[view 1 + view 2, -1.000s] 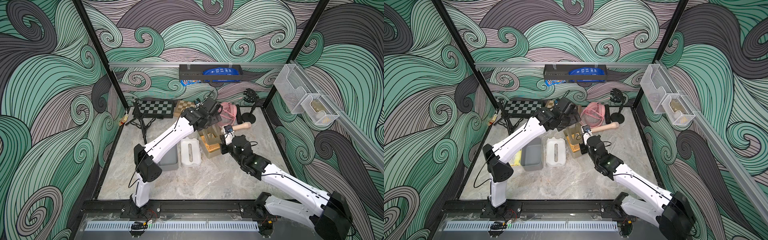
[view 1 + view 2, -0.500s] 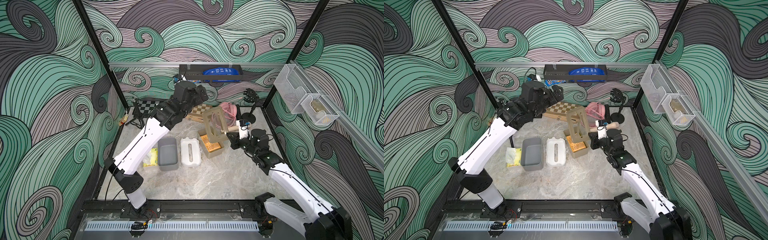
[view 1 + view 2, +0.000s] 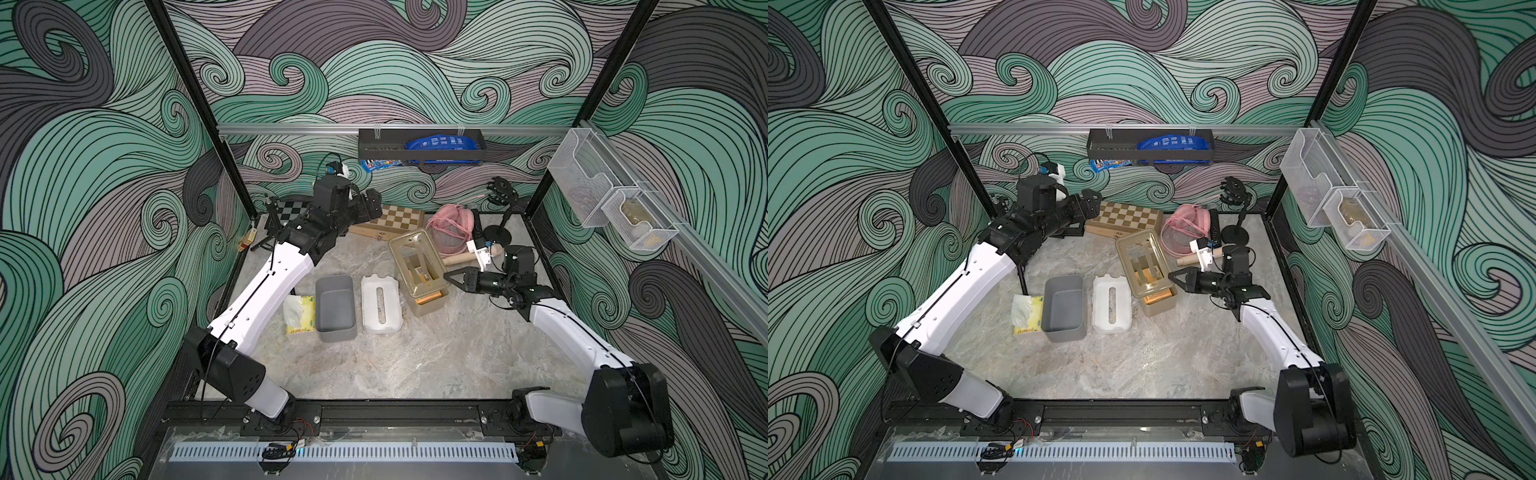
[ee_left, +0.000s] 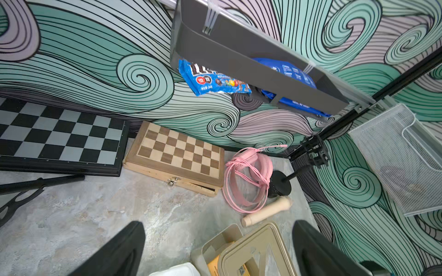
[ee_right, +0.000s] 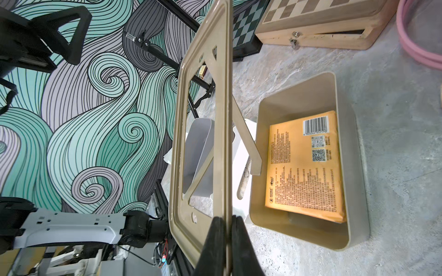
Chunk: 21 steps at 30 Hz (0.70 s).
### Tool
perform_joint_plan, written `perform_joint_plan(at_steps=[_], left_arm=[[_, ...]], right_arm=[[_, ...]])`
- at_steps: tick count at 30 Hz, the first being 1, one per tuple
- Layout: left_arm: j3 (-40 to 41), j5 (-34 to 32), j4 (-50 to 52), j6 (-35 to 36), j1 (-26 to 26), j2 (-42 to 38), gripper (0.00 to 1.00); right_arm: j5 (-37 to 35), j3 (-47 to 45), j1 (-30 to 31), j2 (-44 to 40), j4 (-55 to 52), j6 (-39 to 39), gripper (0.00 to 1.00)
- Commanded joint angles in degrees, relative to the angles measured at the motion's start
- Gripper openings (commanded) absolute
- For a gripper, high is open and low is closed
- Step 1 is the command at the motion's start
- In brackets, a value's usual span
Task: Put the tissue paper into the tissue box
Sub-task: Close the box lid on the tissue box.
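Observation:
An open tan tissue box [image 3: 432, 301] [image 5: 354, 167] stands mid-table with an orange tissue pack [image 5: 303, 167] flat inside. Its tan lid [image 3: 415, 257] [image 5: 201, 143] stands tilted over it, and my right gripper [image 3: 451, 276] [image 5: 229, 239] is shut on the lid's rim. Left of it lie a white lid [image 3: 380, 305], an open grey box [image 3: 334, 332] and a yellow tissue pack [image 3: 299, 313] on the table. My left gripper [image 3: 372, 203] [image 4: 220, 248] hangs open and empty near the back wall.
Along the back lie a wooden chessboard [image 3: 390, 220], a black chessboard [image 3: 291, 210], pink headphones [image 3: 451, 228], a wooden handle [image 3: 457, 258] and a black stand [image 3: 498, 232]. A black wall shelf [image 3: 419, 145] holds blue packets. A tripod stands at the back left.
My left arm has lifted away from the tan box and swung up toward the back wall. My right gripper has turned at the tan box, still holding the lid.

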<state>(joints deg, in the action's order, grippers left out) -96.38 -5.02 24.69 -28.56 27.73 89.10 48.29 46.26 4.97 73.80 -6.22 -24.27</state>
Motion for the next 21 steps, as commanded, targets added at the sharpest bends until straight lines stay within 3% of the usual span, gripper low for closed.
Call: perform_joint_plan(at_steps=[1, 8, 21], left_arm=[[-0.5, 5.2, -2.0, 3.8, 0.1, 2.2, 0.99], [-2.6, 7.6, -1.7, 6.7, 0.1, 7.5, 0.99], [-4.1, 10.6, -1.3, 8.2, 0.1, 12.5, 0.99]], right_arm=[[6.4, 3.4, -1.7, 3.6, -2.3, 2.6, 0.0], [6.7, 8.5, -3.3, 13.1, -9.4, 8.6, 0.0], [0.8, 7.7, -4.9, 18.2, -15.3, 14.5, 0.0]])
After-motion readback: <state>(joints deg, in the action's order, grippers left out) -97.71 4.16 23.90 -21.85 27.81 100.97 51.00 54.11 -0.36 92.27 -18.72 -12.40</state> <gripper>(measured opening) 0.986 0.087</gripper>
